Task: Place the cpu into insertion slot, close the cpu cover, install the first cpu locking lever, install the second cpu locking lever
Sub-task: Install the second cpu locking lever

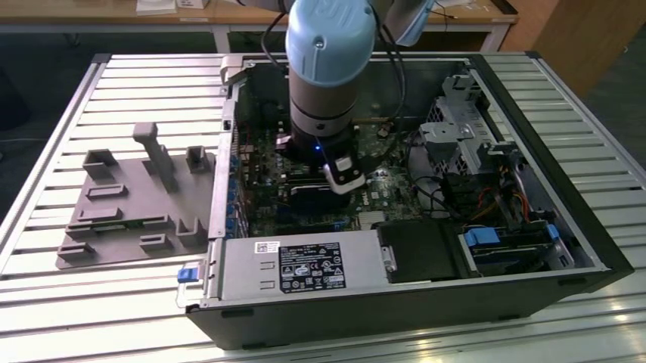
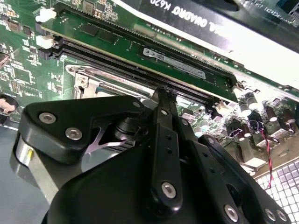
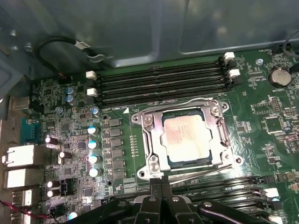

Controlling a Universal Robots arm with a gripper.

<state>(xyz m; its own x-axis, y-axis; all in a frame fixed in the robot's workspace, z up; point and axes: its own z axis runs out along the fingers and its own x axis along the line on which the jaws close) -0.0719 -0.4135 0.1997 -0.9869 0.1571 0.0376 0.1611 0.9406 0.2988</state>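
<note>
The open computer case (image 1: 525, 227) lies on a slatted table (image 1: 60, 113). The arm (image 1: 328, 68) reaches down into it over the green board (image 3: 261, 102). The cpu cover (image 3: 187, 109) lies flat around the cpu (image 3: 187, 137) in its socket. The gripper (image 3: 161, 184) hangs just beside the socket's edge, fingers pressed together, holding nothing.

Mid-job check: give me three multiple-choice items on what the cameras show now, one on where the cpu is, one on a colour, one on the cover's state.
1. Where is the cpu?
A. In its socket on the motherboard
B. On the grey fixture outside the case
C. Held in the tool

2. What colour is the motherboard?
A. Blue
B. Green
C. Red

3. How does the cpu cover stand?
A. Swung upright
B. Removed
C. Down over the cpu

Answers:
1 A: the cpu lies flat in the socket in the first wrist view.
2 B: the motherboard is green.
3 C: the cpu cover frames the chip's top.
</note>
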